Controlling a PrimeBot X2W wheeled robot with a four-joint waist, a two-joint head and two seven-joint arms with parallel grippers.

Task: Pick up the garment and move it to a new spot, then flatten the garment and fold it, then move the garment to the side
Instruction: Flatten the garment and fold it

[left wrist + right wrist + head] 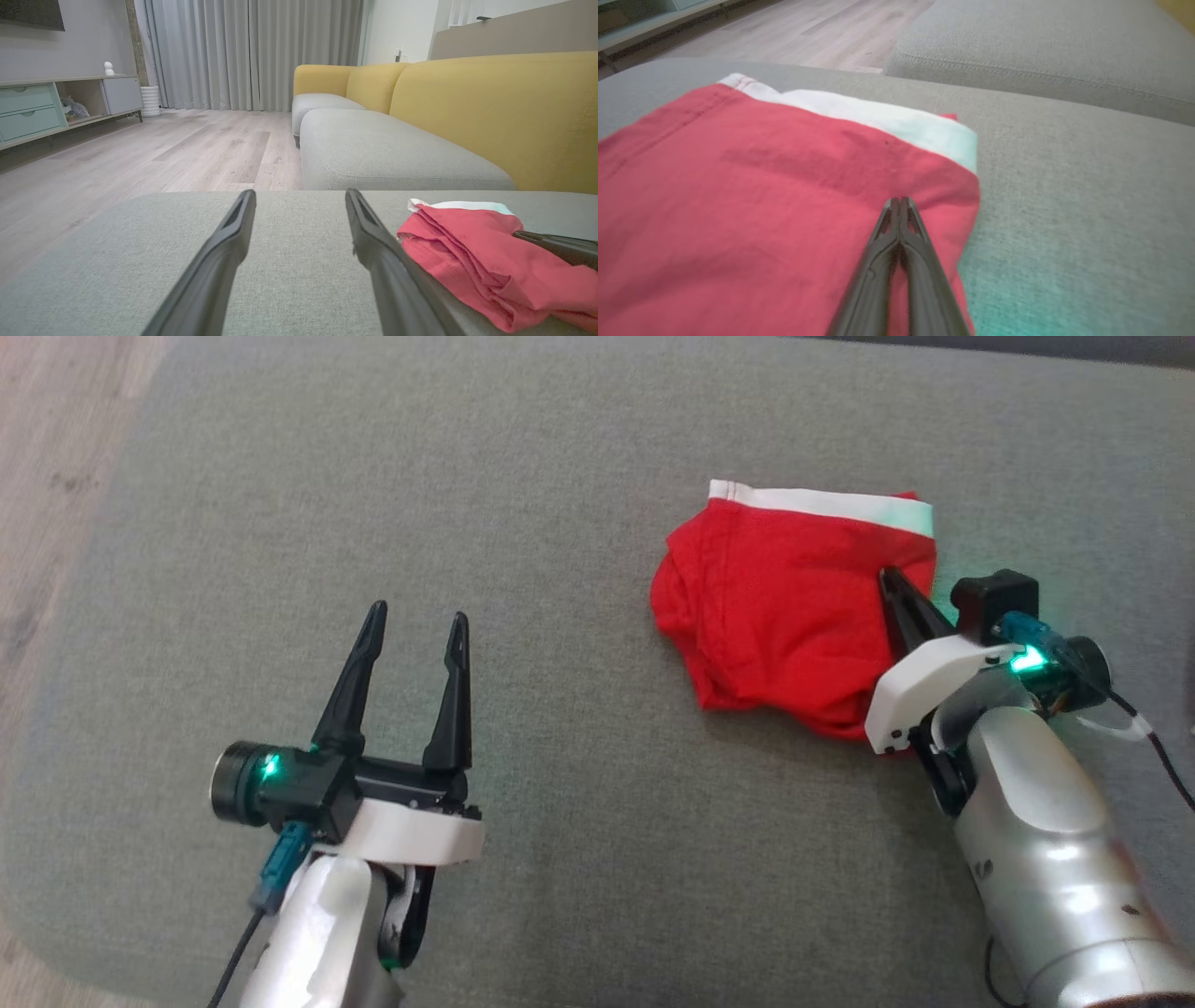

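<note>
Garment [784,607] lies on the grey cushion [560,476], toward its right side, under the tips of the right end effector [887,577], whose fingers are pressed together with no cloth visibly pinched. Pushed sideways like this, the loose layers could slide apart. It is red, white-banded and bunched along its left edge. The left end effector [417,621] stands spread, well apart.

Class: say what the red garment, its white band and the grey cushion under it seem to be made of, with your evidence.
The garment: likely soft cotton knit, matt; it bunches in limp folds, with stitched seams. The white band: probably elastic, smoother, lying flat. The cushion: coarse woven upholstery cloth, matt; a grainy weave shows.
</note>
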